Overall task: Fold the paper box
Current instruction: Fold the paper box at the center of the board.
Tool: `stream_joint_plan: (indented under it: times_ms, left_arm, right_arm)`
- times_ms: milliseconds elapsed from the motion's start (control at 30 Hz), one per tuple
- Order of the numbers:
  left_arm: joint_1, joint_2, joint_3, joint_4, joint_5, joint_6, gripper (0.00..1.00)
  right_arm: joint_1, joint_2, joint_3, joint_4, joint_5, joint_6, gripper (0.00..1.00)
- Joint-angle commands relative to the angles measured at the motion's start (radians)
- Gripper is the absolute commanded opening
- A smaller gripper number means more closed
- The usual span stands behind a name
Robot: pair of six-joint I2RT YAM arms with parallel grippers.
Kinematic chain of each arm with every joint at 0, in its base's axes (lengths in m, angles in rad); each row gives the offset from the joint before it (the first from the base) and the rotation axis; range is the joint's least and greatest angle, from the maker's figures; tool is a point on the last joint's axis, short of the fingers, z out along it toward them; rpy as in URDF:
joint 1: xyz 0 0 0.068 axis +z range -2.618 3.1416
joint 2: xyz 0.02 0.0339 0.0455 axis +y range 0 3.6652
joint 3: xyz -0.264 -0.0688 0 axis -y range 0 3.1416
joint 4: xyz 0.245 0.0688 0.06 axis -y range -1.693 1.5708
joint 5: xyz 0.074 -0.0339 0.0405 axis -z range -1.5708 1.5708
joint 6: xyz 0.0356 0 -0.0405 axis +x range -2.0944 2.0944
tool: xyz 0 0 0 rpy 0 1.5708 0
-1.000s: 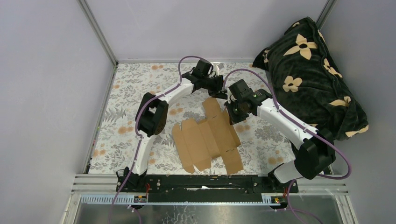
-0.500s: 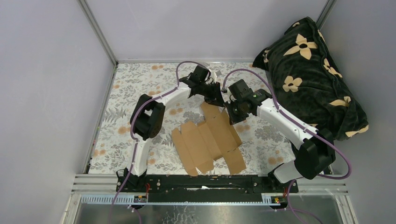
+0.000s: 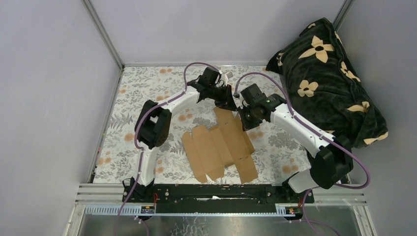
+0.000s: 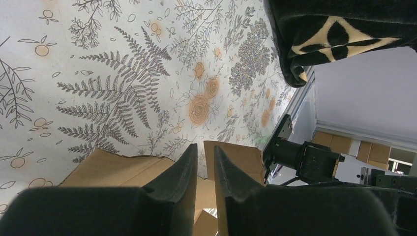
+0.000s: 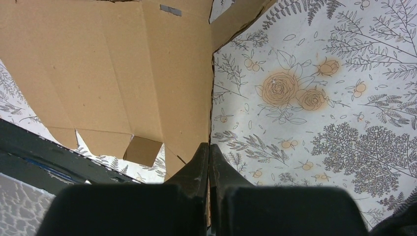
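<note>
The paper box (image 3: 221,147) lies opened out as a brown die-cut sheet in the middle of the bench (image 3: 142,93), on the flower-printed cover, between my left arm (image 3: 157,123) and my right arm (image 3: 295,125). Its panels and creases face up. One narrow flap sticks out at the far end, and smaller tabs stick out along the near edge, close to my base rail (image 3: 216,192).

My right jaws are pressed together, with no gap between the fingertips (image 5: 199,157), at the sheet's right-hand edge near that far flap. In the right wrist view the cardboard edge runs straight down into the seam between the two fingers, so I read them as clamped on the edge of the paper box. Cardboard fills the view to one side of the seam and the bare floral cover the other.

My left jaws hang over the far end of the sheet, just beside my right jaws. They stand narrowly apart: the left wrist view shows a slim gap between the fingertips (image 4: 187,160), with the pale cover visible through its upper part and brown cardboard lower down. Cardboard shows on both sides of the fingers, and I cannot tell whether either one touches it.

A dark blanket (image 3: 329,73) with cream flowers is heaped at the far right corner, well apart from the sheet
</note>
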Motion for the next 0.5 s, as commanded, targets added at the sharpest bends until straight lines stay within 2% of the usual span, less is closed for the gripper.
stream_joint_plan:
  times_ms: [0,100,200,467]
  left_arm:
    - [0.015,-0.010,0.018,0.044,0.044,0.031,0.24]
    - [0.037,0.044,0.081,0.062,0.118,0.014,0.28]
    - [0.042,0.078,0.122,0.091,0.186,-0.003,0.35]
    - [0.043,0.141,0.141,0.122,0.387,-0.033,0.31]
  right_arm:
    - [0.007,-0.029,0.013,0.002,-0.030,-0.023,0.00]
    - [0.008,-0.039,0.020,-0.008,-0.044,-0.038,0.00]
    - [0.009,-0.045,0.026,-0.022,-0.064,-0.057,0.00]
    - [0.009,-0.040,0.026,-0.024,-0.089,-0.069,0.00]
